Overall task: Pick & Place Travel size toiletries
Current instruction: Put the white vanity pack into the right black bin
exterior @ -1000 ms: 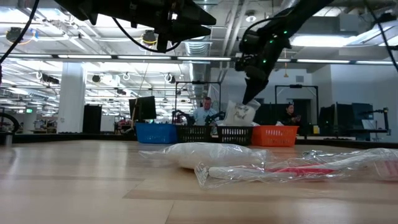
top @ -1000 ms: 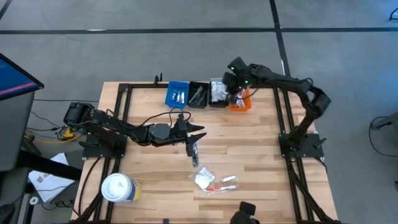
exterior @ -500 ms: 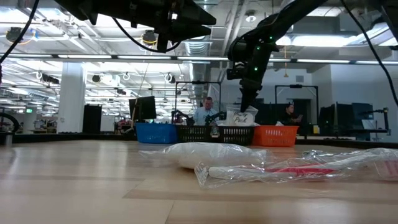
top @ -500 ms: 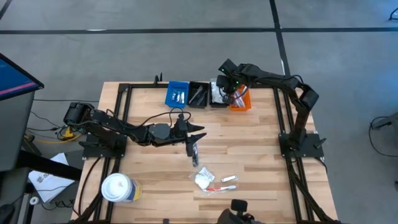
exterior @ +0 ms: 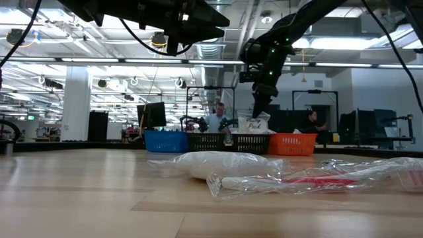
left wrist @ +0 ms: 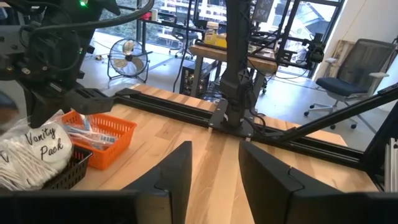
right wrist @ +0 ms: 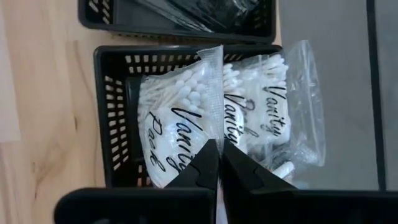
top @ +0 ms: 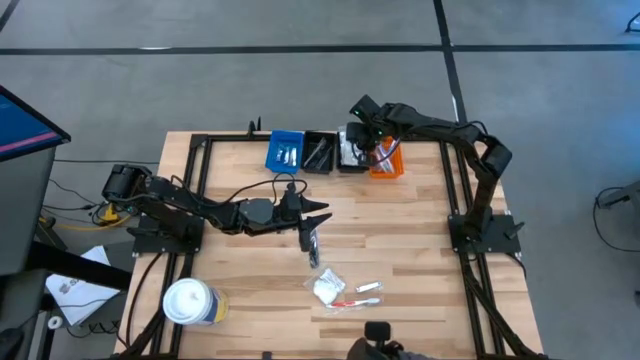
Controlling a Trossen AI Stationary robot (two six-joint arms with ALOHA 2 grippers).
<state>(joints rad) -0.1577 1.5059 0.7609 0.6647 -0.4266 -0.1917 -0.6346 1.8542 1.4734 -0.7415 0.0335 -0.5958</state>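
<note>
High view: the right gripper (top: 358, 137) hangs over the row of bins at the table's far edge, above the black bin (top: 351, 152) that sits between another black bin (top: 320, 152) and the orange bin (top: 386, 160). Its wrist camera shows the fingers (right wrist: 205, 163) pinched together on the edge of a clear packet of cotton swabs (right wrist: 177, 124) lettered "Vanity Pack", which rests in that bin beside a second such packet (right wrist: 264, 118). The left gripper (top: 312, 222) waits near the table's middle with its jaws apart, holding nothing. Near the table's front edge lie a white sachet (top: 328, 289) and a red toothbrush in wrap (top: 355, 299). A white tub (top: 189, 302) stands at the front left corner.
</note>
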